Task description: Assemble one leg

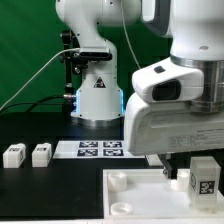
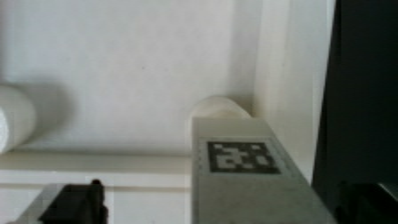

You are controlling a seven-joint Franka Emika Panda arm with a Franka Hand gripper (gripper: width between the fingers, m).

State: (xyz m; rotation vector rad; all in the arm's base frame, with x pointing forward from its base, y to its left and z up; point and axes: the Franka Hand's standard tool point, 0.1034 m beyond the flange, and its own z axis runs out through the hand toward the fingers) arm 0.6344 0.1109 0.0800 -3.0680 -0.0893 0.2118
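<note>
A black table (image 1: 40,190) fills the lower part of the exterior view. Toward the exterior view's left, a first leg (image 1: 14,155) and a second leg (image 1: 41,154), both small white blocks, sit just beside each other on it. The marker board (image 1: 98,149) lies flat near the middle. A large white tray-like piece (image 1: 130,195) rests at the exterior view's right. The arm's white base (image 1: 97,100) stands behind the board.

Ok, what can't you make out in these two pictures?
- Gripper: exterior view, its white housing hides how the jaws stand, so open or shut is unclear.
- Small white block-shaped plastic leg with a marker tag: wrist view, the picture edge cuts off one end.
- Large white square tray-like piece: exterior view, cut by the frame edges and partly covered by the gripper.
</note>
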